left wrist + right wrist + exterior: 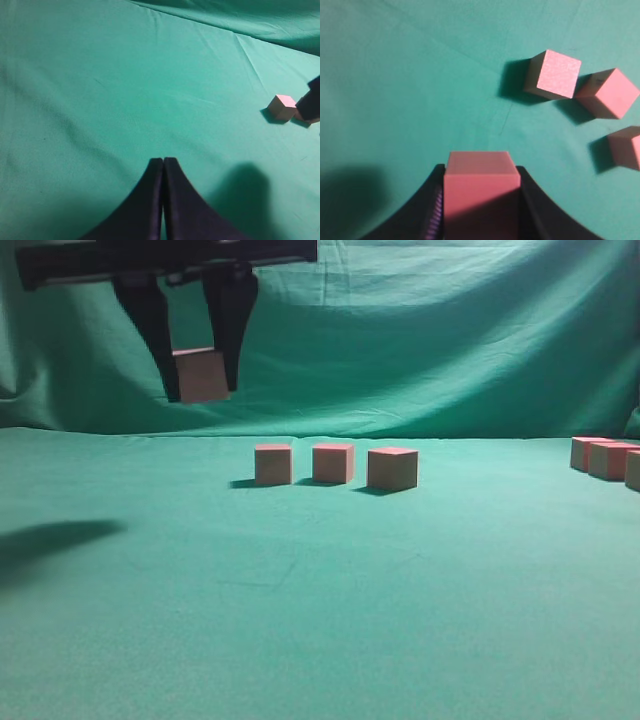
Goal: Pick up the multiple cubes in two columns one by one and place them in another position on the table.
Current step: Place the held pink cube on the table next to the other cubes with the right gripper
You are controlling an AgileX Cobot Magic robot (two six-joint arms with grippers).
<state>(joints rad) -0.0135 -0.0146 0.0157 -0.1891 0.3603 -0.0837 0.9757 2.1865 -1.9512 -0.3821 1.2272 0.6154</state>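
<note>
My right gripper [201,390] hangs high above the table [320,620] at the upper left of the exterior view, shut on one cube [201,377]. In the right wrist view that pink cube [480,190] fills the gap between the black fingers of the right gripper [480,172]. Three cubes [273,464] [333,462] [392,468] stand in a row mid-table, also seen as cubes [555,75] [610,93] [626,146] to the right of the held one. My left gripper [163,160] is shut and holds nothing; cubes lie far to its right.
More cubes [612,460] cluster at the right edge of the table. Wrinkled green backdrop cloth [450,340] hangs behind. A dark shadow [60,535] lies on the left of the table. A dark shape [311,100] cuts in at the right edge of the left wrist view.
</note>
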